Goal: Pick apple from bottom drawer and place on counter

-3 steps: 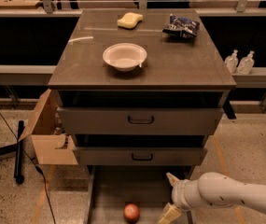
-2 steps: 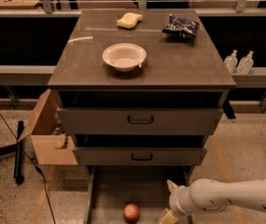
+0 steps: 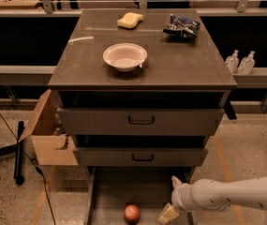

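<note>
The apple (image 3: 132, 213), small and red, lies on the floor of the open bottom drawer (image 3: 119, 186), near the frame's lower edge. My gripper (image 3: 172, 198) reaches in from the right on a white arm. It hangs over the drawer's right side, just right of the apple and not touching it. Its two pale fingertips (image 3: 168, 214) stand apart, open and empty. The counter (image 3: 180, 67) is the dark glossy slab on top of the cabinet.
On the counter stand a white bowl (image 3: 125, 56), a pale yellow sponge (image 3: 129, 20) and a blue snack bag (image 3: 181, 26). Two closed drawers with black handles (image 3: 141, 120) sit above the open one. A cardboard box (image 3: 48, 135) stands at the left, and two bottles (image 3: 239, 62) at the right.
The arm has sunk a little and the gripper has edged slightly left towards the apple. The apple has not moved.
</note>
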